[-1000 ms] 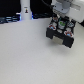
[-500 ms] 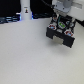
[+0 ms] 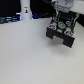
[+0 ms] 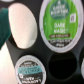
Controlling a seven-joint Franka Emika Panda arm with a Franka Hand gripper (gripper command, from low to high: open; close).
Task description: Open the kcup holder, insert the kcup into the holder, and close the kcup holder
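Observation:
The kcup holder (image 3: 61, 34) is a black box at the exterior view's upper right, its top showing round slots with coloured pod tops. My gripper (image 3: 63, 9) hangs just above it, its fingertips blurred against the box. In the wrist view a kcup (image 4: 60, 22) with a green top fills much of the picture and looks nearer than the rest. Beside it sit a smaller teal-topped pod (image 4: 31, 70), a white rounded shape (image 4: 22, 25) and dark empty slots (image 4: 62, 67). Only one finger shows, at the left edge, so I cannot tell whether the kcup is held.
The holder stands on a pale table (image 3: 27, 55). A white bottle-like object (image 3: 25, 10) and dark items (image 3: 9, 19) line the back edge at the exterior view's left.

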